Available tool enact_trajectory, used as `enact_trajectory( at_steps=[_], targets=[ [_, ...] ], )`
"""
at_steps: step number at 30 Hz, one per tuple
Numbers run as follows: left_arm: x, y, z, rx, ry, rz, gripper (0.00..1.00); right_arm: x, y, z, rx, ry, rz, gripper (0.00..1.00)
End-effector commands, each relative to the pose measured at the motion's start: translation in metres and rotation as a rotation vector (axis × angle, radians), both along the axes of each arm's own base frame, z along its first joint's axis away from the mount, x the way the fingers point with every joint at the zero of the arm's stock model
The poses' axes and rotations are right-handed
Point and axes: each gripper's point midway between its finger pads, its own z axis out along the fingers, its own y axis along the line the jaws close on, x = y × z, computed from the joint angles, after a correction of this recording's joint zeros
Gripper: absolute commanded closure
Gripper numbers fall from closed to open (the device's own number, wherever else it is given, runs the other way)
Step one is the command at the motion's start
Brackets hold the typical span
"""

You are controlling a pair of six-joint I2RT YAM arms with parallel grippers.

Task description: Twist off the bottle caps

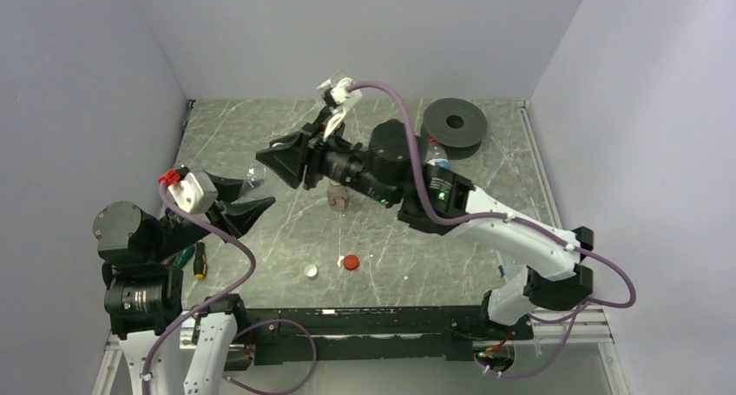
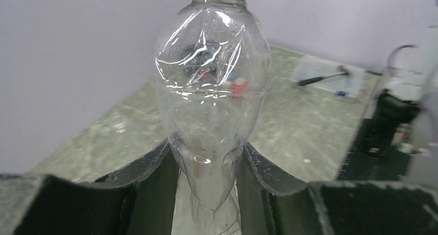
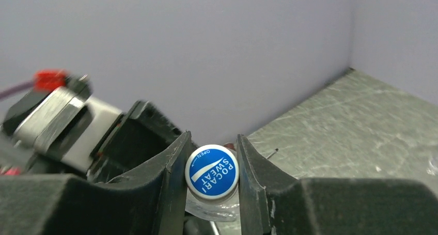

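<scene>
My left gripper point(image 1: 258, 194) point(image 2: 206, 165) is shut on the lower end of a plain clear bottle point(image 1: 253, 183) point(image 2: 212, 100) and holds it off the table, tilted toward the right arm. My right gripper point(image 1: 276, 158) point(image 3: 212, 162) is shut on that bottle's cap point(image 3: 212, 171), which is white with a blue printed top. Both fingers press its sides. A loose red cap point(image 1: 350, 262) and a loose white cap point(image 1: 311, 272) lie on the table in front. A reddish-labelled bottle point(image 1: 337, 199) stands under the right arm. Another bottle point(image 1: 437, 156) stands by the spool.
A big black spool disc point(image 1: 456, 124) lies at the back right. Two screwdrivers point(image 1: 198, 258) lie by the left arm's base. Grey walls close in the left, back and right sides of the marbled table point(image 1: 260, 134).
</scene>
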Motion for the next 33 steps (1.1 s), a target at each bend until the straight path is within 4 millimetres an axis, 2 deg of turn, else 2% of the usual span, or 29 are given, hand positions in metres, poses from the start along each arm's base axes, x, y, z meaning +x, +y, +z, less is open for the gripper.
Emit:
enact_trajectory(
  at_steps=[1, 5, 8, 9, 11, 13, 14, 17, 19, 22, 26, 29, 33],
  targets=[
    [-0.046, -0.032, 0.023, -0.074, 0.097, -0.326, 0.9, -0.061, -0.039, 0.071, 0.197, -0.248, 0.393, 0.78],
    [-0.06, -0.038, 0.031, -0.109, 0.179, -0.422, 0.91, -0.081, -0.045, 0.067, 0.194, -0.303, 0.551, 0.74],
    [-0.059, -0.037, 0.033, -0.101, 0.14, -0.394, 0.92, -0.078, -0.043, 0.061, 0.174, -0.297, 0.544, 0.68],
    [-0.056, -0.036, 0.032, -0.097, 0.128, -0.374, 0.93, -0.073, -0.042, 0.06, 0.168, -0.286, 0.517, 0.61],
    [-0.05, -0.033, 0.031, -0.085, 0.101, -0.33, 0.94, -0.055, -0.043, 0.058, 0.159, -0.252, 0.414, 0.35],
    [-0.041, -0.029, 0.029, -0.07, 0.077, -0.268, 0.94, -0.028, -0.05, 0.054, 0.151, -0.191, 0.255, 0.09],
    [-0.036, -0.025, 0.027, -0.055, 0.057, -0.233, 0.94, -0.017, -0.056, 0.055, 0.16, -0.167, 0.183, 0.02],
    [-0.02, -0.014, 0.017, 0.013, -0.023, -0.128, 0.94, 0.001, -0.073, 0.057, 0.191, -0.099, -0.002, 0.0],
    [-0.01, -0.006, 0.011, 0.053, -0.07, -0.058, 0.94, 0.007, -0.074, 0.054, 0.172, -0.052, -0.106, 0.0],
    [0.002, 0.006, 0.007, 0.087, -0.115, 0.035, 0.95, 0.01, -0.059, 0.043, 0.085, -0.003, -0.177, 0.0],
    [0.016, 0.021, 0.006, 0.111, -0.135, 0.14, 0.97, 0.011, -0.034, 0.028, 0.004, 0.036, -0.191, 0.05],
    [0.018, 0.024, 0.006, 0.12, -0.137, 0.163, 0.97, 0.011, -0.02, 0.022, -0.017, 0.044, -0.177, 0.11],
    [0.017, 0.024, 0.004, 0.122, -0.135, 0.156, 0.97, 0.01, -0.012, 0.023, -0.003, 0.044, -0.161, 0.25]
  ],
)
